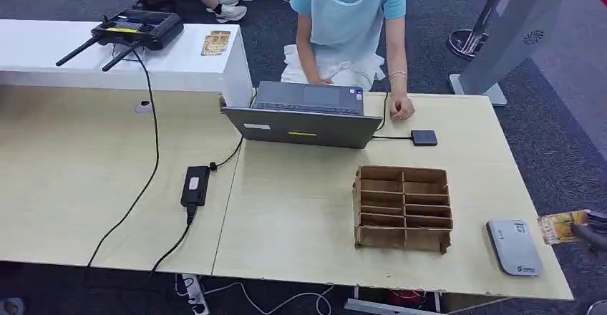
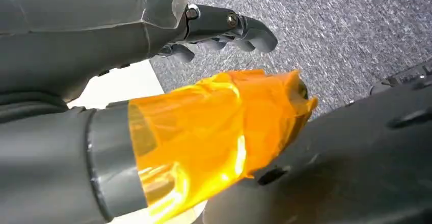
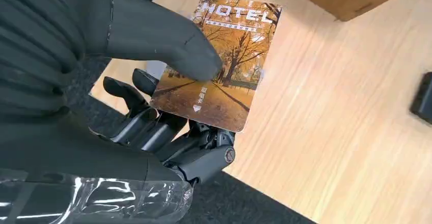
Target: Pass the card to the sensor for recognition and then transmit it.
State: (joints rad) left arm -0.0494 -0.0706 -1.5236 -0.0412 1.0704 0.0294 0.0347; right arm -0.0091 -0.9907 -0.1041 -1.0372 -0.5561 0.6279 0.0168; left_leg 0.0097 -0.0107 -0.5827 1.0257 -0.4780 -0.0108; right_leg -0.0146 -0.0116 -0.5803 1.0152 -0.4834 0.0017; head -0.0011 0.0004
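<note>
Head view, left to right: on white bench (image 1: pixel 43 43) at far left, black controller (image 1: pixel 136 27) with two antennas, one card (image 1: pixel 215 41) beside it. On wooden tabletop (image 1: pixel 300 215), black power brick (image 1: pixel 195 185) with cables, then open laptop (image 1: pixel 308 114), seated person behind it with one hand (image 1: pixel 402 107) on tabletop edge. Small black box (image 1: pixel 424 137) wired to laptop, just right of it. Cardboard divider tray (image 1: pixel 404 207) nearer, compartments empty. Grey sensor (image 1: pixel 514 247) flat near right front corner of tabletop. At right frame edge, right robot hand (image 1: pixel 590 230) holding card (image 1: pixel 562 226), card just beside sensor, past tabletop edge, not over it.

Right wrist view: right robot hand (image 3: pixel 168 112) pinching card (image 3: pixel 219 63) between thumb on printed face and dark fingers (image 3: pixel 153 127) beneath; "HOTEL" and autumn trees on card, tabletop (image 3: pixel 331 132) behind.

Left wrist view: left robot hand (image 2: pixel 204 71) over grey carpet (image 2: pixel 346 25), nothing held, thumb wrapped in orange tape (image 2: pixel 214 127), fingers (image 2: pixel 229 30) loosely curved and apart from thumb.
</note>
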